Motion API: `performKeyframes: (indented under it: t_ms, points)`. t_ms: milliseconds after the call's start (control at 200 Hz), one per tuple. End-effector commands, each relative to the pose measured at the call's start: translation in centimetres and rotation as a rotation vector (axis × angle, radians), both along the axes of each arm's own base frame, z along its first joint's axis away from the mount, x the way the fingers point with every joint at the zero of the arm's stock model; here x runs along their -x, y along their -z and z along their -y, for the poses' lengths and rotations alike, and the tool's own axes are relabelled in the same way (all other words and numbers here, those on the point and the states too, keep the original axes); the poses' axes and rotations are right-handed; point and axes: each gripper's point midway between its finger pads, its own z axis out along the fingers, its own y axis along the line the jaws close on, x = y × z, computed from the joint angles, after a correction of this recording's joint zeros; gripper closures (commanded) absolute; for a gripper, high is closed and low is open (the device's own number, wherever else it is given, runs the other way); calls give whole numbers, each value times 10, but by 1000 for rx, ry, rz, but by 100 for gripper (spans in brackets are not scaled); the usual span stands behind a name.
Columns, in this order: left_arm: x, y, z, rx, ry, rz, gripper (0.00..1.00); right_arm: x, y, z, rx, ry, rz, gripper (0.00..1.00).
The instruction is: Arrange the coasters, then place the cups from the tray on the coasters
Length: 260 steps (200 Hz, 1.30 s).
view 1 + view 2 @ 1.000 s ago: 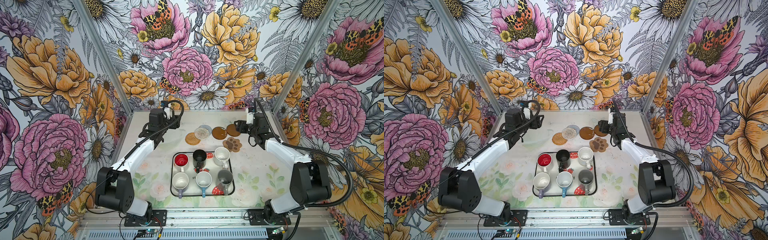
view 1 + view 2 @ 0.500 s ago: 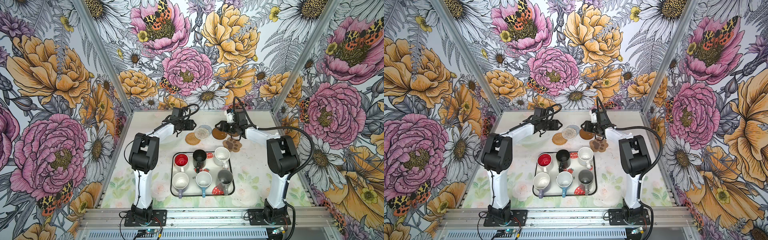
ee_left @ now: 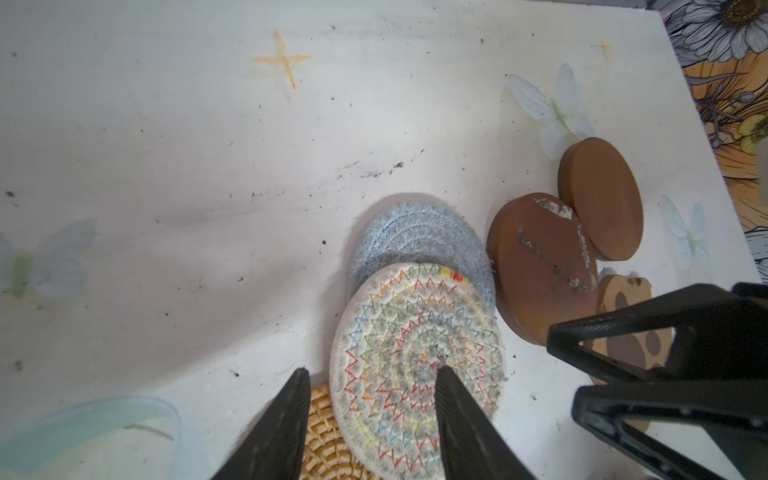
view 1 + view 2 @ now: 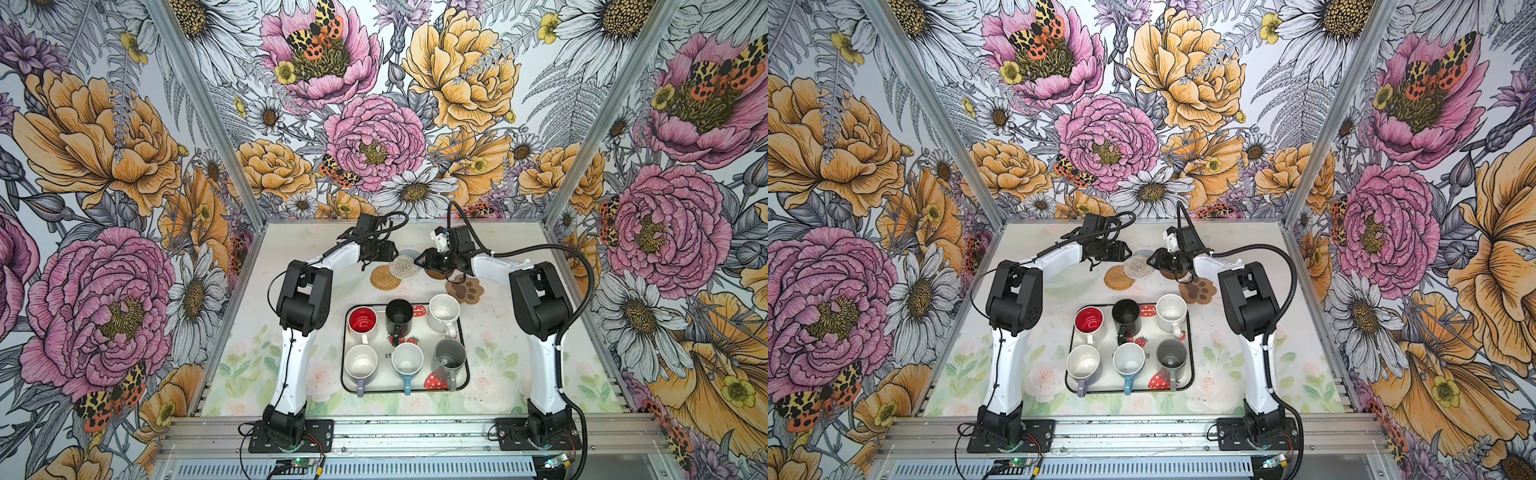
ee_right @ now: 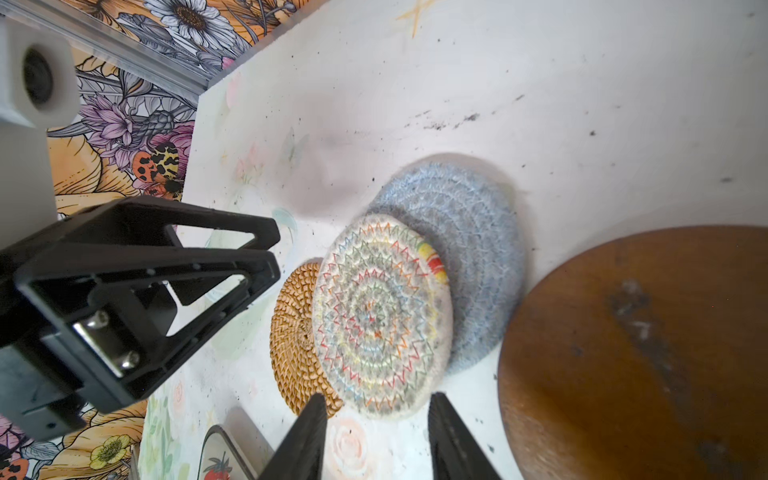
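Coasters bunched upper centre in both top views: white rope disc with rainbow zigzag stitching (image 4: 405, 266) overlaps woven tan rattan disc (image 4: 385, 277) and grey-blue spiral rope disc (image 3: 415, 237); two brown discs (image 3: 540, 270) touching, tan paw-shaped mat (image 4: 465, 289) to their lower right. Left gripper (image 3: 372, 370) and right gripper (image 5: 378, 395) both part-open, empty, hovering at white disc. Six mugs (image 4: 399, 318) sit in strawberry-print cream tray (image 4: 384, 388), frame centre

Six mugs (image 4: 1128, 358) in strawberry tray (image 4: 1105, 384), coasters (image 4: 1138, 266) clustered beyond, left pincer (image 4: 1123, 253), right pincer (image 4: 1150, 262) close over them
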Motion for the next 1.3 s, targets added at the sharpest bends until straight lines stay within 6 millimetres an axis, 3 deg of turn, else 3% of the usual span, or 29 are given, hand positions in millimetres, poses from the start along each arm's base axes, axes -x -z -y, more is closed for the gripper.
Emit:
performKeyframes:
  t_ms: [0,696,1296]
  points:
    - [-6,6,1,-30,8,10,50,-4,1,-9,-20,-6,-19,59]
    - [1,34,6,-3,27,-60,59,3,29,-19,-23,-3,-105,68]
    - [9,39,14,10,49,-82,69,3,31,-33,-55,-21,-131,97]
